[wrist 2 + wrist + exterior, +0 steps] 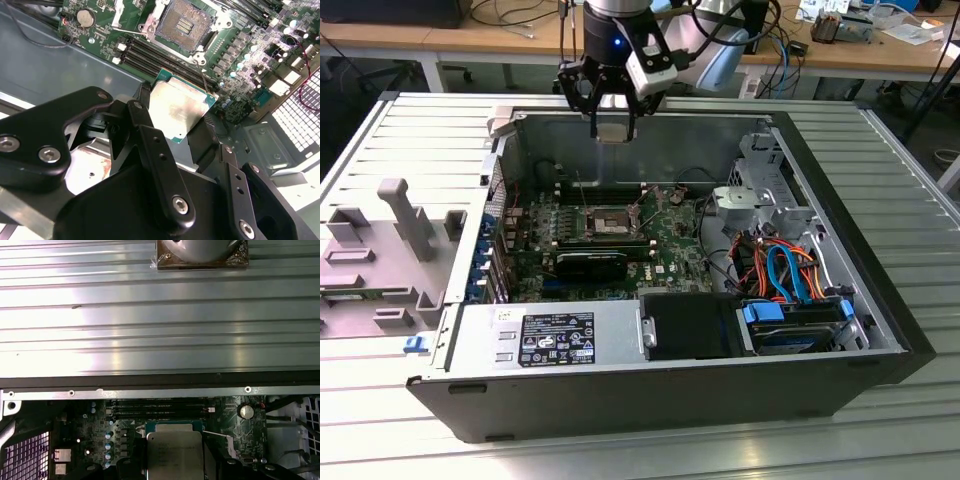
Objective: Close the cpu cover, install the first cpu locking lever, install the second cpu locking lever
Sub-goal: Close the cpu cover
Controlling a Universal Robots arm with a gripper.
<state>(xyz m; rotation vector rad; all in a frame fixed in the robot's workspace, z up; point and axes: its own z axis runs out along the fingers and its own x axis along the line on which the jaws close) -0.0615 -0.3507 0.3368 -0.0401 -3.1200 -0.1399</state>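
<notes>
Claw (612,120): closed on a square silver chip (613,131), gripped by two opposite edges. In the second wrist view the chip (180,106) sits flat between the black fingers (150,142), green rim showing along its free edges.

Position: in the exterior view the claw hangs above the far wall of the open computer case (880,330), well above the green board (670,250). There is open air under the chip.

Cover (592,222): a silver-grey frame at the socket, mid-board, well below the claw and nearer the camera. I cannot tell whether it lies flat or is tilted up.

Socket (185,22): contact field exposed, metal frame around it. One thin wire locking lever (202,70) stands up at its corner, clear of the frame.

Room around the socket:
- Black oblong block (592,264) just beside it, on the near side.
- Memory slots (150,57) run along one socket edge.
- Grey power box (548,338) lies against the near case wall.
- Drive bay with orange and blue cables (785,270) is at the exterior view's right.

The case rests on the ribbed metal desk (880,150).
</notes>
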